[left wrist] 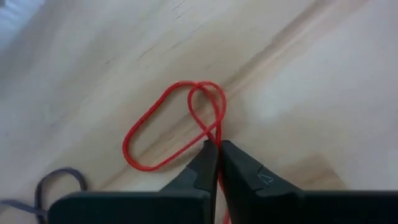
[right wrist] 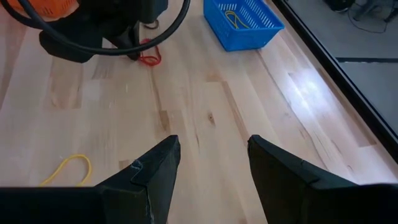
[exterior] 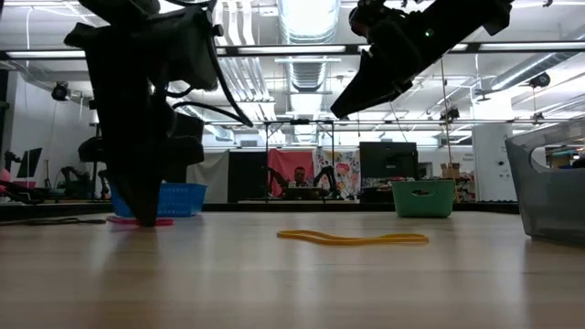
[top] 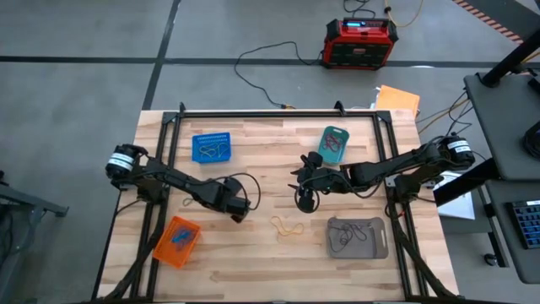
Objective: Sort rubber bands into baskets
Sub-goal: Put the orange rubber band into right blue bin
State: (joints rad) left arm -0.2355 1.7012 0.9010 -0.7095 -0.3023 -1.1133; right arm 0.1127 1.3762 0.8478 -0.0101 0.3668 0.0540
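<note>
A red rubber band [left wrist: 171, 127] lies twisted into a figure-eight on the wooden desk [top: 270, 262], and the left gripper [left wrist: 217, 152] has its jaws closed on the end of it, pinching the strand where the two loops cross. In the low view the same band shows as a thin red-pink line on the desk surface under the tip of the left gripper [exterior: 142, 215], which stands nearly upright on it. From above, the left gripper [top: 239, 213] sits left of the desk's centre, between the blue basket [top: 211, 148] and the orange basket [top: 176, 241].

A yellow rubber band [top: 288, 225] lies loose near the middle of the desk, apart from both grippers; it appears as a flat wavy strip in the low view [exterior: 352, 238]. A grey band [left wrist: 59, 183] lies close by the red one in the left wrist view.

The blue basket holds yellow-tan bands, the orange basket holds blue ones, the teal basket [top: 334, 142] holds reddish ones, and the wide grey basket [top: 357, 237] holds a grey loop.

The right gripper [top: 305, 199] hangs above the desk's centre, between the teal and grey baskets, its jaws open and empty [right wrist: 211, 162].
</note>
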